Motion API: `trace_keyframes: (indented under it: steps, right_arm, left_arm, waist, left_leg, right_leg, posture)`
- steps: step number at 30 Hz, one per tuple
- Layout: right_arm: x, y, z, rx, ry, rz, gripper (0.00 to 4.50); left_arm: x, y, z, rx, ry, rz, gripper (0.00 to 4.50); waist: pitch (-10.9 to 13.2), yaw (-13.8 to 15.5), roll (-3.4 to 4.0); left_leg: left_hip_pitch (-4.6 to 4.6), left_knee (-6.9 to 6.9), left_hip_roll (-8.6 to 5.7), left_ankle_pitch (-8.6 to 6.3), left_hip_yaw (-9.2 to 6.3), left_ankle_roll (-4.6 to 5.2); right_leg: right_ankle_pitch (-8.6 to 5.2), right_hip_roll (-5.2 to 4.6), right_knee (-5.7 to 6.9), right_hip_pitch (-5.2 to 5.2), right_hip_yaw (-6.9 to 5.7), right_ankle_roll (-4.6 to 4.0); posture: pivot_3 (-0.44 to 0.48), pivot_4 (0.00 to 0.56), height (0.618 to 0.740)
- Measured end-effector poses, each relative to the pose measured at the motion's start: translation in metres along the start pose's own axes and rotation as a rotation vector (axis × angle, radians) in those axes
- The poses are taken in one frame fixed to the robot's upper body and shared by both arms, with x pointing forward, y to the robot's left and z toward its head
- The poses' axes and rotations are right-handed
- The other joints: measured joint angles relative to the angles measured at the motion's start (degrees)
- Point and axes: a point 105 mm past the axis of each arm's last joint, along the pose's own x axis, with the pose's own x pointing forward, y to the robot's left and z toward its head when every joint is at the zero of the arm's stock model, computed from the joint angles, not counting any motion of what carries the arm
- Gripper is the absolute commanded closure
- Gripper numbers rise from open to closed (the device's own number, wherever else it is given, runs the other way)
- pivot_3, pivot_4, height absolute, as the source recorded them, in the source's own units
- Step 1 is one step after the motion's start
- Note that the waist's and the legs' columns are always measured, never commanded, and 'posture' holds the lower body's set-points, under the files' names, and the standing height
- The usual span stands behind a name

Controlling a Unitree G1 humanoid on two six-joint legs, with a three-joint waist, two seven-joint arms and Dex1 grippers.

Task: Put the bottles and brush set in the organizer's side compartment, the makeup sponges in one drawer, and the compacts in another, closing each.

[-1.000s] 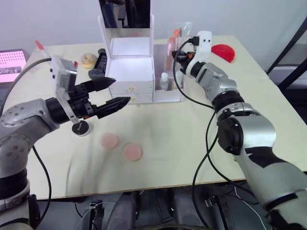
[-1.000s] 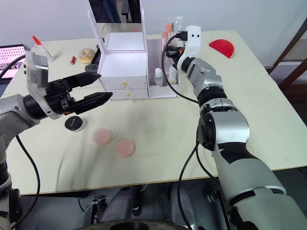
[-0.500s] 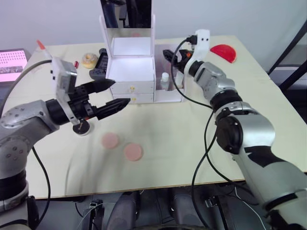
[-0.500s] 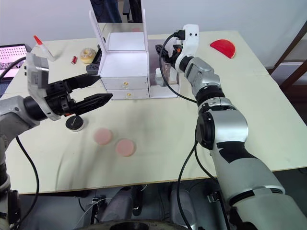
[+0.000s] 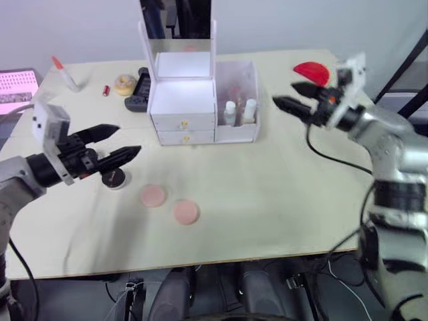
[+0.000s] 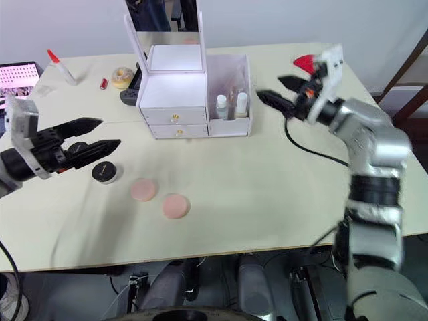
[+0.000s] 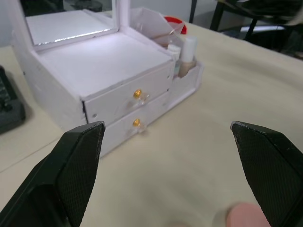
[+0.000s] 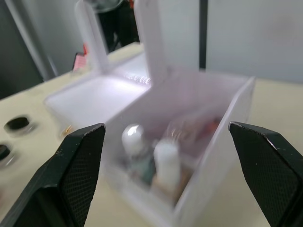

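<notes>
Your left gripper [image 5: 114, 142] hangs over the left side of the table [image 5: 281, 194] with its two black fingers spread wide and nothing between them, pointing right toward the organizer [image 5: 182, 100]. Just near of it sits one compact [image 5: 114, 178], black lid up, on the tabletop. Your right gripper [image 5: 293, 97] is held above the right side of the table, to the right of the organizer, its fingers also wide apart and empty, aimed left at the side compartment [image 5: 238, 107]. That compartment stands on the organizer's right and holds two bottles [image 5: 239, 111] upright behind its low front wall, with a clear packet of pinkish items behind them that is too blurred to make out. Both gold-knobbed drawers [image 7: 137, 108] look pushed in flush under the mirror [image 5: 177, 20]. The two makeup sponges [image 5: 170, 204] lie flat on the near-left part of the table, close together but apart, well in front of the organizer. At the far left you have a yellowish ring [image 5: 124, 83], a black gadget [image 5: 139, 90] beside the organizer's left side, and a small bottle with a red tip [image 5: 65, 73]. A red half-round thing [image 5: 309, 70] lies at the far right.
</notes>
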Motion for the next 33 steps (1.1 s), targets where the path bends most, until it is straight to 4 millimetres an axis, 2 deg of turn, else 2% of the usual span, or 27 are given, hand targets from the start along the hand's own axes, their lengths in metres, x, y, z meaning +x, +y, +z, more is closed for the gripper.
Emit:
trace_keyframes:
  steps: [2,4,8,14,17,33]
  right_arm:
    - [-0.036,0.004,-0.010,-0.045,0.071,-0.011,0.09]
    - [-0.062,0.005,-0.023,-0.073,0.132,-0.032,0.09]
    - [-0.122,-0.009,-0.053,-0.065,0.238,-0.167,0.09]
    - [-0.176,-0.023,-0.067,-0.061,0.289,-0.315,0.09]
    - [-0.182,-0.022,-0.071,-0.057,0.298,-0.325,0.09]
    - [-0.173,-0.016,-0.072,-0.056,0.265,-0.313,0.09]
  left_arm:
    - [-0.022,0.019,-0.019,-0.034,0.053,0.085,0.00]
    - [-0.039,0.030,-0.034,-0.049,0.089,0.145,0.00]
    - [-0.081,0.056,-0.065,-0.069,0.164,0.298,0.00]
    - [-0.116,0.072,-0.079,-0.055,0.190,0.407,0.00]
    - [-0.119,0.074,-0.079,-0.048,0.189,0.417,0.00]
    - [-0.112,0.077,-0.068,-0.014,0.158,0.401,0.00]
  waist:
    - [0.0,0.1,-0.02]
    - [0.0,0.1,-0.07]
    - [0.0,0.5,-0.07]
    - [0.0,1.5,-0.08]
    - [0.0,1.7,-0.08]
    - [-0.1,1.7,-0.09]
  left_leg:
    - [0.05,0.02,0.04,-0.03,0.04,0.04]
    - [0.05,0.06,0.07,-0.03,0.10,0.04]
    - [0.04,0.08,0.09,-0.04,0.18,0.03]
    - [0.00,-0.01,0.16,-0.08,0.25,0.04]
    - [0.00,-0.01,0.17,-0.09,0.21,0.04]
    - [-0.01,0.00,0.19,-0.08,0.20,0.05]
  right_leg:
    - [-0.14,0.00,-0.02,0.06,-0.02,-0.16]
    - [-0.14,-0.01,-0.05,0.09,-0.02,-0.16]
    - [-0.10,-0.09,-0.27,0.12,-0.02,-0.20]
    - [-0.06,-0.28,-0.54,0.14,-0.05,-0.24]
    - [-0.05,-0.30,-0.54,0.14,-0.06,-0.24]
    - [-0.04,-0.28,-0.55,0.15,-0.11,-0.25]
  posture:
    - [0.000,0.150,0.737]
    - [0.000,0.150,0.737]
    - [0.000,0.150,0.737]
    - [0.000,0.150,0.737]
    - [0.000,0.150,0.737]
    - [0.000,0.150,0.737]
